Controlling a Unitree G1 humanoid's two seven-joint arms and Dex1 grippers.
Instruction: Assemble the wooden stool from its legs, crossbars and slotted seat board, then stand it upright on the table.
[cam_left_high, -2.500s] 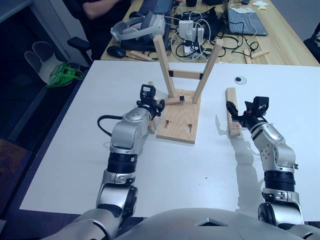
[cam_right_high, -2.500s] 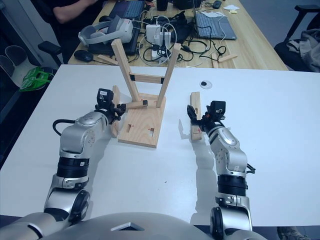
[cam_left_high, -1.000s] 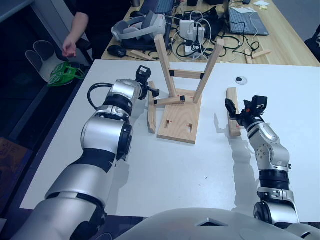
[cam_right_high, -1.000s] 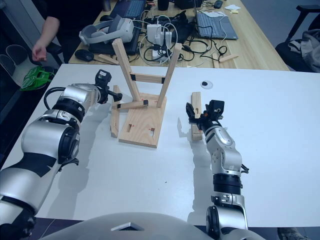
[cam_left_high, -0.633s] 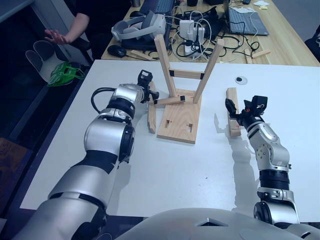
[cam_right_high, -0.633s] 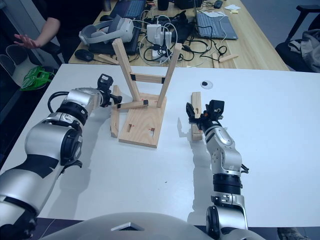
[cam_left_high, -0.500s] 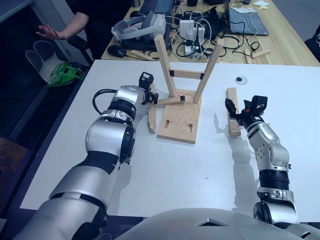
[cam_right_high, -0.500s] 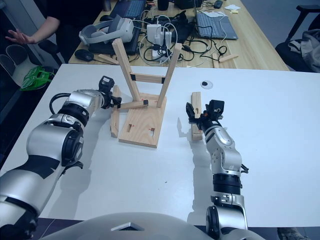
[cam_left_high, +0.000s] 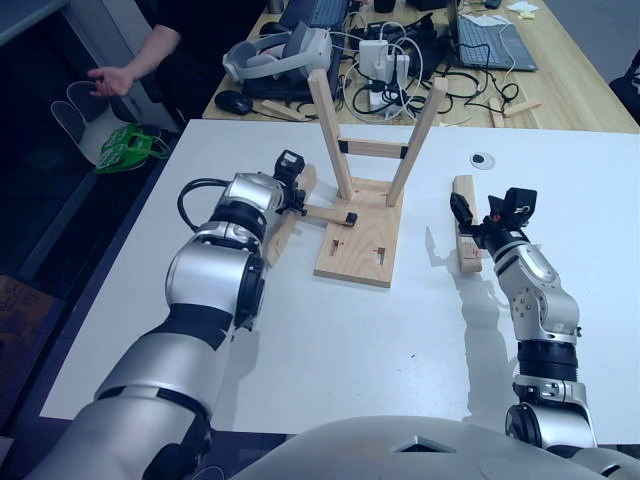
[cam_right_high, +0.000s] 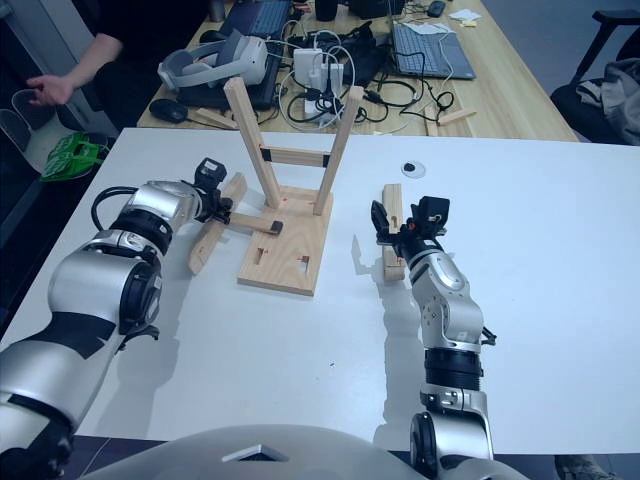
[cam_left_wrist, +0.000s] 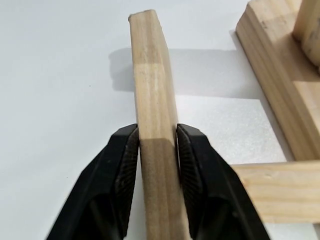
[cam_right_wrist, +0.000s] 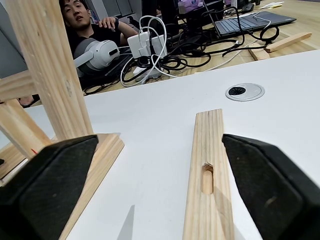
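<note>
Left eye view: a white table (cam_left_high: 420, 330) is seen across the frame. A seat board (cam_left_high: 358, 250) lies flat at centre, with two upright legs (cam_left_high: 327, 130) standing on its far end and joined by an upper crossbar (cam_left_high: 372, 148). Left of the board, the left gripper (cam_left_high: 292, 197) is clamped on a held leg (cam_left_high: 278, 228), which runs diagonally toward the lower left. A side crossbar (cam_left_high: 325, 213) sticks out from that leg, its dark tip over the board's left edge. At centre right, a loose leg (cam_left_high: 464, 240) lies on the table, well apart from the board, and the right gripper (cam_left_high: 468, 215) is placed over its middle. A cable grommet (cam_left_high: 483, 159) is set in the table just beyond it.

Right eye view: the same layout is shown. The held leg (cam_right_high: 208, 238) is at left centre, the seat board (cam_right_high: 285, 250) at centre and the loose leg (cam_right_high: 392, 240) just right of centre.

Left wrist view: both black pads (cam_left_wrist: 125, 155) are pressed against the sides of the held leg (cam_left_wrist: 150, 75), pinching it. The side crossbar (cam_left_wrist: 267, 190) joins it at a right angle. The seat board (cam_left_wrist: 277, 75) is just beside.

Right wrist view: the jaws are spread wide, one finger (cam_right_wrist: 45, 190) on each side of the loose leg (cam_right_wrist: 209, 150), not touching it. A slot is seen in the leg's top face. A corner of the seat board (cam_right_wrist: 102, 155) is nearby.
</note>
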